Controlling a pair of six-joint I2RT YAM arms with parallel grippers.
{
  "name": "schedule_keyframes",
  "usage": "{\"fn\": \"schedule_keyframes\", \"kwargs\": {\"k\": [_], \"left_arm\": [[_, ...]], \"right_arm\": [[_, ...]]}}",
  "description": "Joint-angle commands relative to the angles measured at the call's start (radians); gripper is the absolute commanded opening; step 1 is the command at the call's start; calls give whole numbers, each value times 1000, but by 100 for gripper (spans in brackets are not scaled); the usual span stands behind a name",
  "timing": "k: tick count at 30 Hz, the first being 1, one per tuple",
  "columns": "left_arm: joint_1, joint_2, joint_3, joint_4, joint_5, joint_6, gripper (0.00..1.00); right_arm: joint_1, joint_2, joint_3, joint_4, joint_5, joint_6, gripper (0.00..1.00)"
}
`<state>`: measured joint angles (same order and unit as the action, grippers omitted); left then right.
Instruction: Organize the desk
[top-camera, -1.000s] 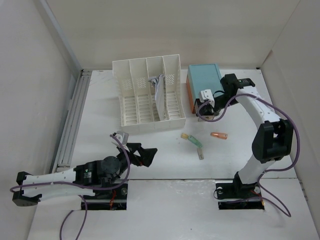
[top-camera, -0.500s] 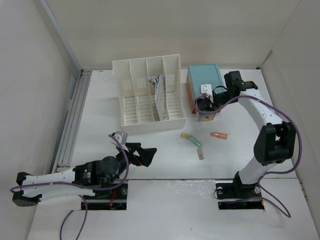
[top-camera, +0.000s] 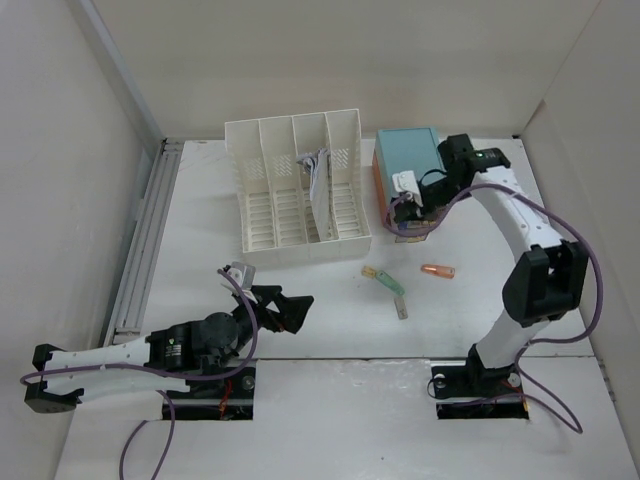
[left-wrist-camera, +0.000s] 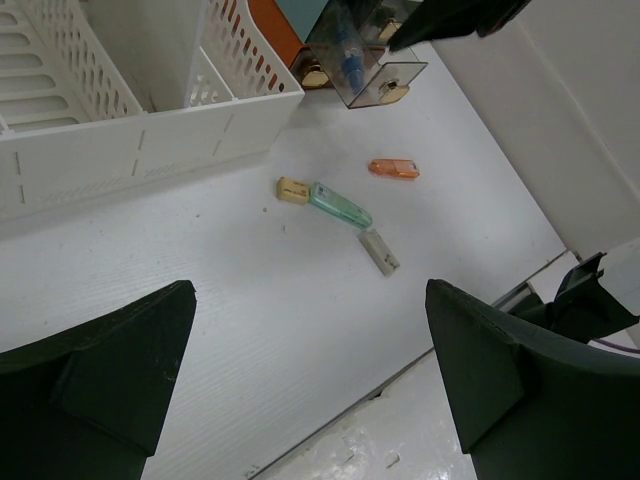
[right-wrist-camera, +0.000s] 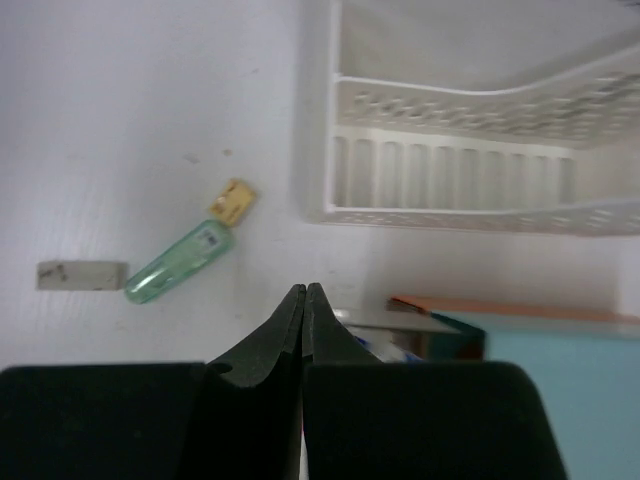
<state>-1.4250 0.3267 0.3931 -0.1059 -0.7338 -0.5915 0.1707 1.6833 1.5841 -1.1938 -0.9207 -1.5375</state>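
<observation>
The white desk (top-camera: 200, 250) holds a white file rack (top-camera: 295, 190) and a teal-topped box (top-camera: 408, 155) with orange sides. A clear drawer (left-wrist-camera: 365, 70) with a blue item inside sticks out of the box's front. My right gripper (top-camera: 402, 212) is shut and empty, with its tips (right-wrist-camera: 303, 290) just above that drawer (right-wrist-camera: 400, 335). My left gripper (top-camera: 290, 312) is open and empty, well above the near left desk (left-wrist-camera: 308, 295). A yellow piece (left-wrist-camera: 292, 190), a green stick (left-wrist-camera: 340, 205), a grey piece (left-wrist-camera: 379, 250) and an orange piece (left-wrist-camera: 394, 168) lie loose.
Papers stand in one rack slot (top-camera: 318, 175). A metal rail (top-camera: 150, 230) runs along the desk's left edge. White walls close in the left, back and right. The loose pieces lie between the rack and the right arm's base (top-camera: 480, 385).
My right wrist has swung back toward the teal box, and the clear drawer sits a little closer to the box's front. The left arm has barely moved.
</observation>
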Motion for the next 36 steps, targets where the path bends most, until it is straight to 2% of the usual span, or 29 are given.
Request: {"fn": "schedule_keyframes", "kwargs": {"k": [1, 5, 7, 12, 16, 21, 32, 36], "left_arm": [[-2, -9, 38, 12, -3, 12, 99], [-2, -9, 27, 23, -3, 12, 99], [-2, -9, 27, 23, -3, 12, 99], [-2, -18, 17, 23, -3, 12, 99], [-2, -28, 7, 32, -3, 12, 99], [-2, -28, 7, 32, 7, 21, 99], [-2, -37, -22, 55, 7, -24, 99], [-2, 21, -31, 98, 16, -33, 99]], "right_arm": [[70, 62, -53, -190, 143, -122, 0], [69, 72, -90, -156, 143, -125, 0], [56, 52, -116, -77, 131, -89, 0], [56, -57, -234, 186, 265, 186, 0], [47, -91, -309, 370, 399, 332, 0], [47, -91, -334, 580, 493, 476, 0], [56, 38, -228, 756, 589, 608, 0], [56, 36, -254, 836, 637, 631, 0]]}}
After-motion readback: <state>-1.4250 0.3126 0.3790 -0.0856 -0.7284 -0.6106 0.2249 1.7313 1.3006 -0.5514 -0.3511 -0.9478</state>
